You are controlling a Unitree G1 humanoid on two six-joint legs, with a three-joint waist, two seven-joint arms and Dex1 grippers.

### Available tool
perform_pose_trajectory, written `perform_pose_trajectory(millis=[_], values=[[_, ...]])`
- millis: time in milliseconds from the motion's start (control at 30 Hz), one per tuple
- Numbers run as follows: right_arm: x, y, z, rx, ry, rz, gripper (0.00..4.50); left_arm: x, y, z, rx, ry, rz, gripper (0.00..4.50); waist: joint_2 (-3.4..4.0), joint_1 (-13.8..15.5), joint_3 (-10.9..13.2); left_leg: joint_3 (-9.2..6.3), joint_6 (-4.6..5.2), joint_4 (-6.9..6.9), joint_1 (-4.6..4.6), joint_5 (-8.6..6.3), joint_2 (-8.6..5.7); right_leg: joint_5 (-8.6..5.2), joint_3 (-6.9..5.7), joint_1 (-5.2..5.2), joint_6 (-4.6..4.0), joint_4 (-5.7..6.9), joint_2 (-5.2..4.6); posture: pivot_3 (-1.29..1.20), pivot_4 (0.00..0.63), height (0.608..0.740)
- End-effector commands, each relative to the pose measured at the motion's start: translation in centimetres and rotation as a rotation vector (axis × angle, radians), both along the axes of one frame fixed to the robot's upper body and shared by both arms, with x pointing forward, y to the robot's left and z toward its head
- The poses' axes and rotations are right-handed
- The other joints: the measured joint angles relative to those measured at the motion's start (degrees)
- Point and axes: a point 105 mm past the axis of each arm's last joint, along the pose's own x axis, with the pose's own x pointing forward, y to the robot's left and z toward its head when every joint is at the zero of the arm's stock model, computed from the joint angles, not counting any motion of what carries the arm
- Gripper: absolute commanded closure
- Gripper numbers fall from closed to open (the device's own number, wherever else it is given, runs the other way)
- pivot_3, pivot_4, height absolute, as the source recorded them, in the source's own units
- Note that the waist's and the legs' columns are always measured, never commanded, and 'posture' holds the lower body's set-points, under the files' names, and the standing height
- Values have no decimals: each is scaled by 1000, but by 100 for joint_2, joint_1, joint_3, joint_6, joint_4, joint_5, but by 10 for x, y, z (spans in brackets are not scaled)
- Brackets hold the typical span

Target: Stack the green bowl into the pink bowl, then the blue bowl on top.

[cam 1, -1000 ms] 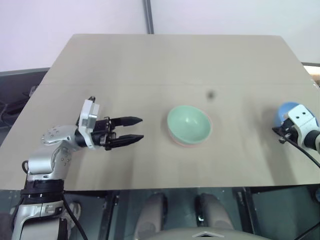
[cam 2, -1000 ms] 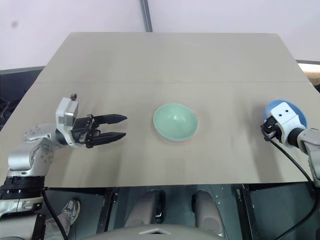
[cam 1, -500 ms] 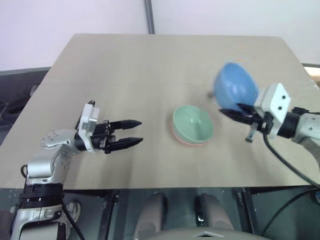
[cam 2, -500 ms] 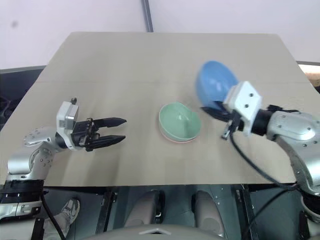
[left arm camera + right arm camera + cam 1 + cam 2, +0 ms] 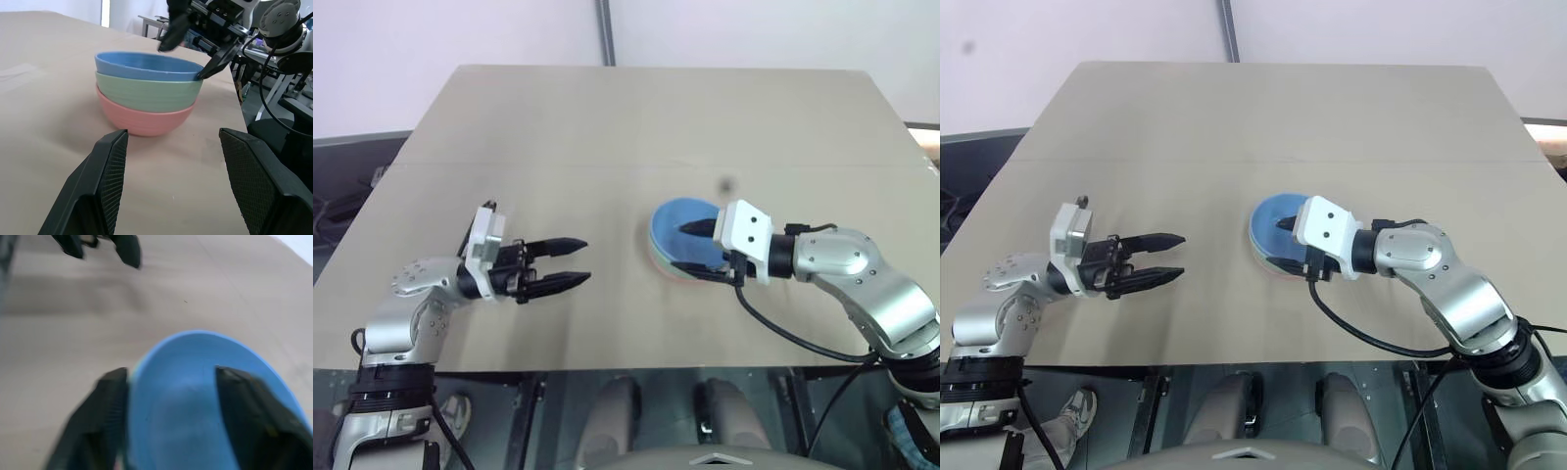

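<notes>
Now our right gripper (image 5: 691,247) straddles the blue bowl (image 5: 146,66) released, stacked on green (image 5: 146,90) and pink (image 5: 142,120); left gripper (image 5: 570,262) spread, empty.

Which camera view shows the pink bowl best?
The left wrist view: the pink bowl appears side-on at the bottom of the stack, under the green bowl and blue bowl. The eye views show a sliver of its rim; in the right wrist view I cannot make it out.

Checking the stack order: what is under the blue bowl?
The green bowl sits directly under the blue bowl, and the pink bowl is under that, on the table. Just their outer walls show; their insides are covered.
</notes>
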Motion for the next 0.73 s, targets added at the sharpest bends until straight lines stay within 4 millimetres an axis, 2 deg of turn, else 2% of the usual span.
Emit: perform_pose_trajectory(millis=[33, 100, 167, 267, 300, 367, 433, 533, 667, 733], values=[[-9, -10, 19, 42, -81, -15, 1113, -3, 0, 14, -3, -44, 21, 1345, -1, 19, 0, -2, 0, 0, -1, 0, 0, 0, -1, 0, 0, -2, 0, 0, 150, 740], [-15, -20, 32, 114, -72, -44, 1113, -2, -1, 14, -4, -50, 50, 1345, -1, 22, 0, -3, 0, 0, -4, 0, -3, 0, -3, 1, 0, -3, -6, 0, 150, 740], [-17, -40, 44, 193, -56, -120, 1113, 1, -1, 13, 7, -90, 109, 1345, -1, 20, 0, -4, 0, -1, -5, 0, -4, 1, -4, 2, 1, -4, -10, 0, 150, 740], [-26, -66, 37, 190, 117, -145, 1113, 0, -1, 12, 3, -88, 148, 1345, -2, 26, 0, -4, 1, -1, 0, -1, -4, 1, -5, 8, 2, -5, -14, 0, 150, 740], [-25, -74, 39, 190, 111, -175, 1113, 0, -1, 12, 3, -90, 153, 1345, -2, 21, 0, -4, 1, -1, 3, -1, -4, 1, -5, 11, 1, -6, -17, 0, 150, 740], [-21, -103, 34, 177, 82, -295, 702, -2, 1, 12, 21, -109, 176, 1345, -3, 16, 0, -4, 1, -1, 5, 0, 0, 0, -3, 11, 0, -7, -26, 0, 150, 740], [-18, -129, 28, 131, 33, -407, 25, -4, 4, 10, 46, -124, 205, 1345, -2, 24, -2, -9, 1, -3, 6, -1, 5, -1, -7, 13, -2, -10, -22, 0, 150, 740], [-27, -163, 18, 73, 54, -483, 25, -8, 9, 9, 68, -136, 251, 1345, -1, 27, -1, 2, 1, -5, 6, 0, 1, 0, 0, 13, 0, -14, -8, 0, 150, 740], [-38, -192, 16, 41, 78, -522, 25, -20, 13, 7, 100, -126, 256, 1345, -1, -1, -1, 12, 1, -4, 11, -1, 1, 1, 8, 19, 2, -23, -6, 0, 150, 740], [-41, -198, 16, 36, 90, -523, 25, -24, 15, 6, 112, -114, 256, 1345, -1, -1, -1, 12, 1, -4, 12, 0, 3, 0, 8, 20, 2, -23, -5, 0, 150, 740]])
